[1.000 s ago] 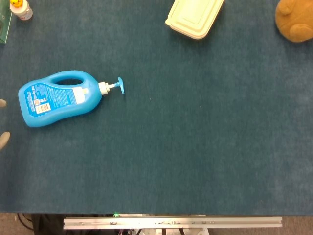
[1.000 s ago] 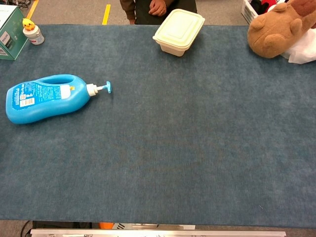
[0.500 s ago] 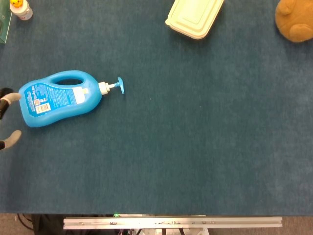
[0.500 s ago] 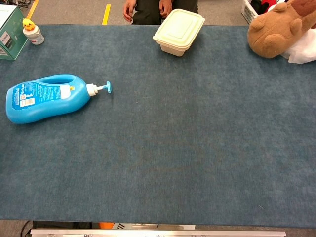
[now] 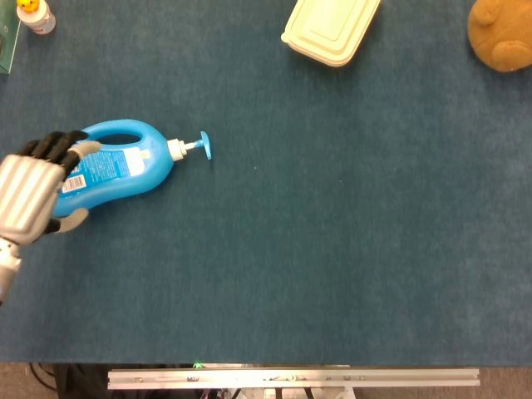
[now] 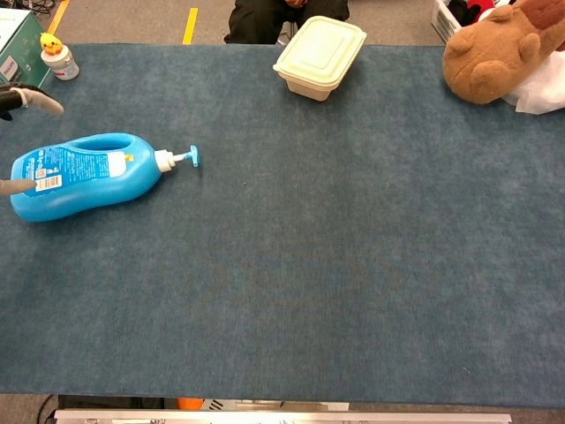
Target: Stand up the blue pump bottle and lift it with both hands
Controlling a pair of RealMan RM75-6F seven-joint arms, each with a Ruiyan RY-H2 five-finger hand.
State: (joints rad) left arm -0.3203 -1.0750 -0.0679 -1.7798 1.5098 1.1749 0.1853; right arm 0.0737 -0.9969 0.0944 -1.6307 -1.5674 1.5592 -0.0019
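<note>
The blue pump bottle [image 5: 120,170] [image 6: 88,181] lies on its side at the table's left, label up, with its pump head [image 5: 204,145] [image 6: 193,156] pointing right. My left hand [image 5: 29,195] reaches in from the left edge and hovers over the bottle's base, hiding it in the head view. Its fingers are spread: in the chest view one fingertip [image 6: 35,100] shows well above the bottle and another [image 6: 12,185] at the base. It holds nothing. My right hand shows in neither view.
A cream lidded container [image 5: 331,29] [image 6: 320,56] sits at the far middle, and a brown plush toy [image 5: 501,33] [image 6: 494,57] at the far right. A small duck-capped bottle [image 6: 58,55] and a green box [image 6: 16,66] stand far left. A person [image 6: 287,9] sits beyond the table.
My left hand has moved in from the left edge to a spot over the bottle's base. The bottle has not moved.
</note>
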